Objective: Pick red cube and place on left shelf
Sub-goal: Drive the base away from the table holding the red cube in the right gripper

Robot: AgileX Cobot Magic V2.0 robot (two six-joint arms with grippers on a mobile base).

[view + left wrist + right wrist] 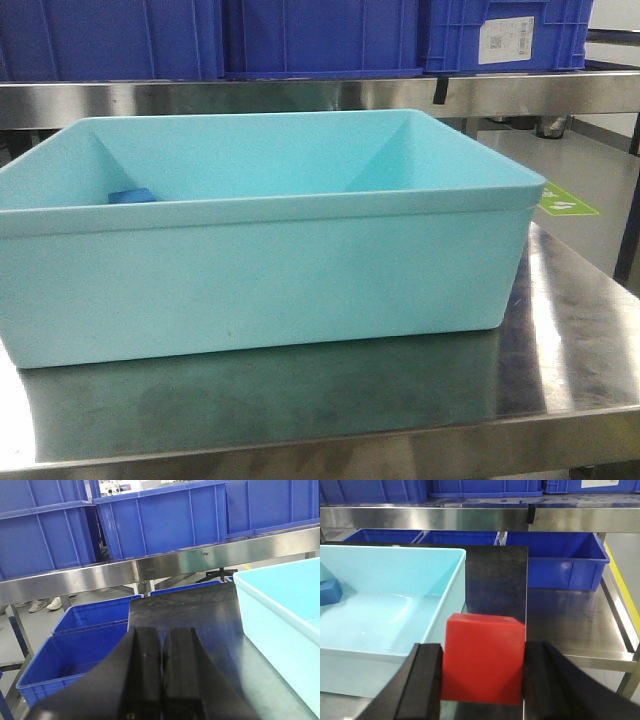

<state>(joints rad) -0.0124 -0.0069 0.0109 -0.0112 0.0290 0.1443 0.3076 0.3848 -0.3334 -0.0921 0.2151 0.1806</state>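
Cube, bright red, is clamped between the two black fingers of the right gripper, low in the centre of the right wrist view. The fingers are spread just as wide as the red cube, and one is pressed against each side of it. Just to the left of the cube, a pale turquoise tub is seen on the steel table. A small blue block is seen inside the tub, at the left edge of the frame. The steel shelf is seen across the top of the frame, well apart from the cube. Large blue crates are set on and under its steel rail. In the left wrist view, the left gripper is seen at the bottom centre. Its fingers are pressed together, with nothing held between them
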